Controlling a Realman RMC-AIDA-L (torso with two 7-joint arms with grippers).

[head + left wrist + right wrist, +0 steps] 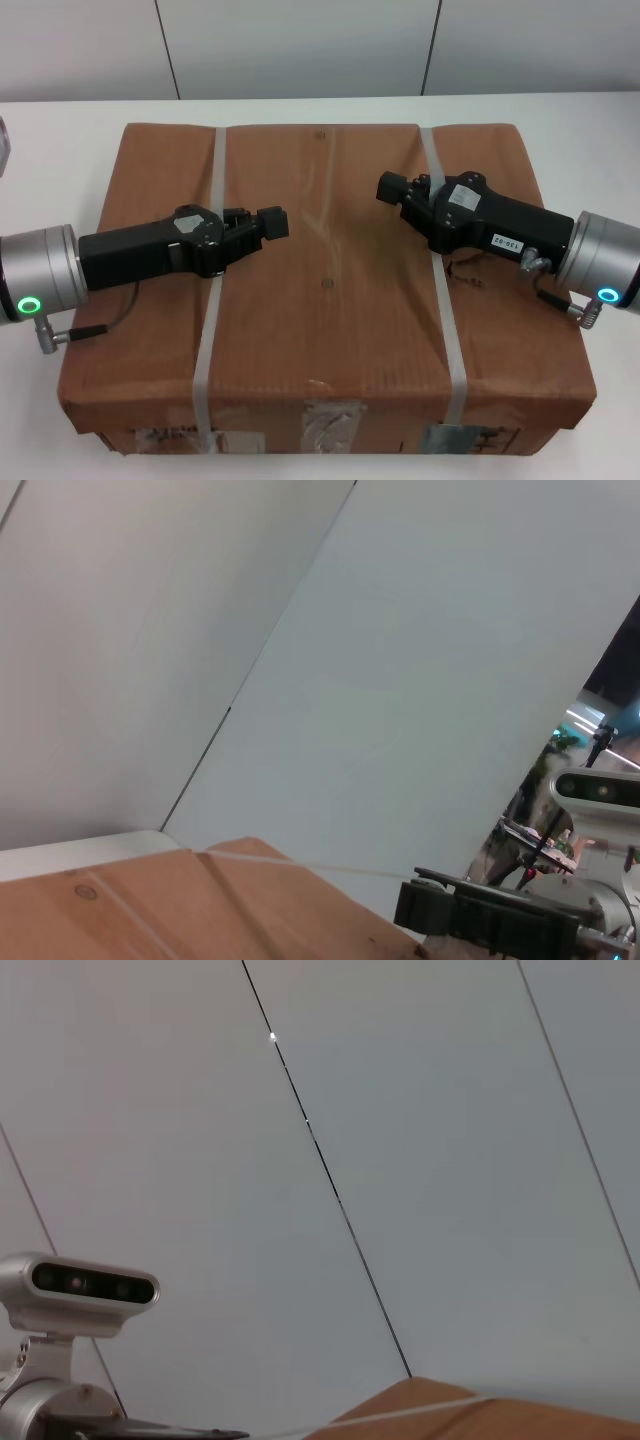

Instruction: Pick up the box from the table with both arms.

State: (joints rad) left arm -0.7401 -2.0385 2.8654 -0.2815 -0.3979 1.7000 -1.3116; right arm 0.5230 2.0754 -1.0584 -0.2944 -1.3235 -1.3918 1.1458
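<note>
The box [330, 290] is a large brown paper-wrapped carton bound by two whitish straps [212, 300], resting on the white table [60, 115]. Pale labels [330, 425] show on its near side. My left gripper [272, 222] hovers over the left half of the box top, pointing right. My right gripper [388, 187] hovers over the right half, pointing left. The two tips are apart, with bare box top between them. The left wrist view shows a box corner [150, 910] and the right gripper [430, 905] farther off. The right wrist view shows a box edge [480, 1420].
Grey wall panels [300, 45] stand behind the table. A small pale object [3, 145] sits at the far left edge. The box fills most of the table in view, with narrow bare strips at its left, right and back. My left wrist camera [80, 1285] shows in the right wrist view.
</note>
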